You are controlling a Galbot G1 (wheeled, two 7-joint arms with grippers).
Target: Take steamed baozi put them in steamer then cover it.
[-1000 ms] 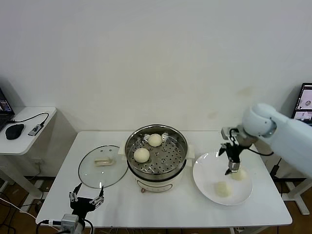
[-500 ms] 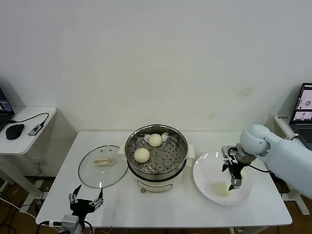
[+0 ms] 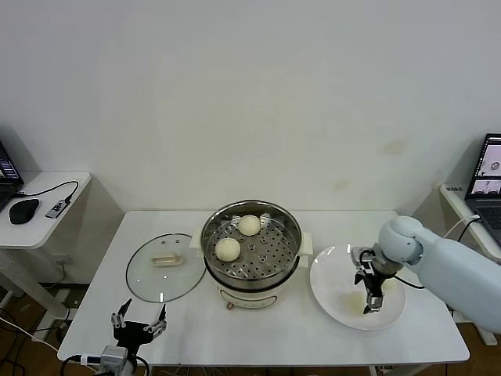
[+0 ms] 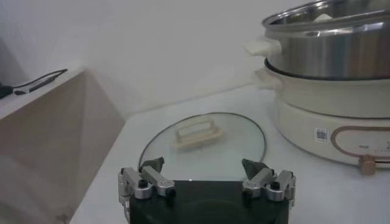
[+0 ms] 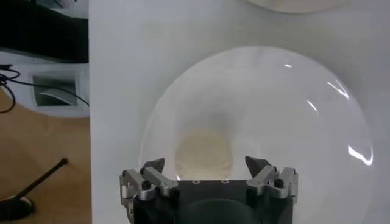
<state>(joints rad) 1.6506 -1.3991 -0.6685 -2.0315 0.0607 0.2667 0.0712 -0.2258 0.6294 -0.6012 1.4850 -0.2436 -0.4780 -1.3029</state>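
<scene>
You have a white table (image 3: 258, 329) in the middle of the head view, set against a plain white wall. A small side desk (image 3: 39, 211) sits at the left edge with a black mouse (image 3: 23, 210) on it, and a laptop (image 3: 489, 174) peeks in at the right edge.

The steamer (image 3: 250, 251) stands in the middle of the table with two buns (image 3: 228, 249) inside on the holed floor. Its white base has a small label (image 4: 322, 134) (too small to read). The glass lid (image 3: 165, 266) lies flat on the table, just left of the steamer.

Your right gripper (image 3: 370, 298) is low over the white plate (image 3: 337, 301) at the right, fingers spread wide, with a bun (image 5: 204, 152) on the plate between them, and it is not pinched. I cannot tell where the fourth bun is.

Your left gripper (image 3: 139, 323) waits at the bottom left, by the table's front edge, also spread wide and holding nothing.
</scene>
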